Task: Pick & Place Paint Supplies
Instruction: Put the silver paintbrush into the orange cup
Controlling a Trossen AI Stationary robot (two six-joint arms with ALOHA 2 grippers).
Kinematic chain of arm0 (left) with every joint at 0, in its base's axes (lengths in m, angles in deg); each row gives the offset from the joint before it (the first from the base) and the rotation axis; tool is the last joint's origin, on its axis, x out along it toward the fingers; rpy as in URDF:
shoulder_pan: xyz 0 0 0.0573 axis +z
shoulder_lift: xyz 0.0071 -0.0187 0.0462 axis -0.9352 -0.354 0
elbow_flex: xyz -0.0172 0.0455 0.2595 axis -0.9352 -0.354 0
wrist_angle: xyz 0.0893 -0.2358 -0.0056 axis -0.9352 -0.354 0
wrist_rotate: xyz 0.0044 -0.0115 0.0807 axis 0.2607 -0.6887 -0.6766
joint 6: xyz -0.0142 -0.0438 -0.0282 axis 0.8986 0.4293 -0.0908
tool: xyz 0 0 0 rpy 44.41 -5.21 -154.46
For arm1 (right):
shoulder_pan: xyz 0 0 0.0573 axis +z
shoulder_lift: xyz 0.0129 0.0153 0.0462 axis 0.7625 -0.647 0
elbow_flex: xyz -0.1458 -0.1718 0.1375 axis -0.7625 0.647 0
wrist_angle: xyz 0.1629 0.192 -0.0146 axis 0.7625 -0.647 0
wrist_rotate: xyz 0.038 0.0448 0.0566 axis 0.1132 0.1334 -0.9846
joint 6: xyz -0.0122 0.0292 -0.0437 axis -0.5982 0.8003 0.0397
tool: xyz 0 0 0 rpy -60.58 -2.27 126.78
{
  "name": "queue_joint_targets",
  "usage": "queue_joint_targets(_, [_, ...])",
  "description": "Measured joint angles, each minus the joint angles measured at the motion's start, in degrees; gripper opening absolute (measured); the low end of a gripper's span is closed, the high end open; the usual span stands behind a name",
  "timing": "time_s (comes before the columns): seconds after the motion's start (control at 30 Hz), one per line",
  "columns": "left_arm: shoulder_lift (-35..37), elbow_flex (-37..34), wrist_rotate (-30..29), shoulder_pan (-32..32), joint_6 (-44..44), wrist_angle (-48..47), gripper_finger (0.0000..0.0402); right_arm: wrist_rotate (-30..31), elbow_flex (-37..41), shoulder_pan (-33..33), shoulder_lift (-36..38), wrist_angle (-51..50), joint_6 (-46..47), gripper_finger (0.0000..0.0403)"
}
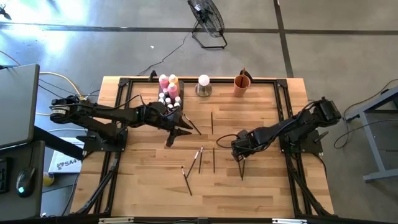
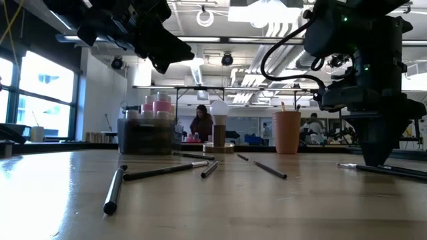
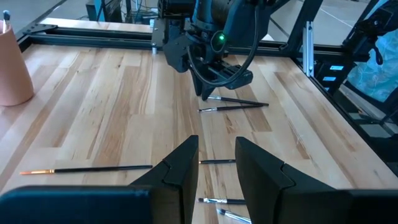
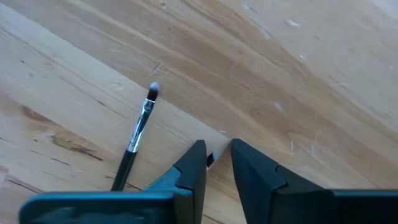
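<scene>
Several thin dark paintbrushes lie flat and scattered on the wooden table, among them one at mid-table and one nearer. Pink and yellow paint bottles and small white-capped ones stand in the grey tray at the far edge. My right gripper points down at the table, open by a narrow gap, with the end of a brush between its fingers; a second brush lies beside it. My left gripper hangs open above the table near the tray, holding nothing. My right gripper comes from above, its fingers on either side of the dark end of a brush that lies on the table. Whether a finger touches it, I cannot tell.
A white ball on a metal base and an orange cup stand at the far edge, right of the tray. A black frame runs round the table. Bare wood lies along the near edge.
</scene>
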Motion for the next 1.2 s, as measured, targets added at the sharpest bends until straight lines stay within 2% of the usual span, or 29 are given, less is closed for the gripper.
queue_joint_targets(0.33, [0.0,0.0,0.0,0.0,0.0,0.0,0.0104,-0.3,0.0,0.0,0.0,0.2,-1.4,0.0006])
queue_joint_targets(0.6, [0.0,0.0,0.0,0.0,0.0,0.0,0.0104,0.7,0.0,-0.1,-0.1,0.0,-5.4,0.0002])
queue_joint_targets(0.9, [0.0,0.0,0.0,0.0,0.0,0.0,0.0104,1.9,0.1,-3.1,-0.1,-0.7,-12.1,0.0002])
queue_joint_targets(1.2, [0.0,0.0,0.0,0.0,0.0,0.0,0.0104,-0.1,0.1,-5.2,-0.1,0.3,-20.4,0.0002])
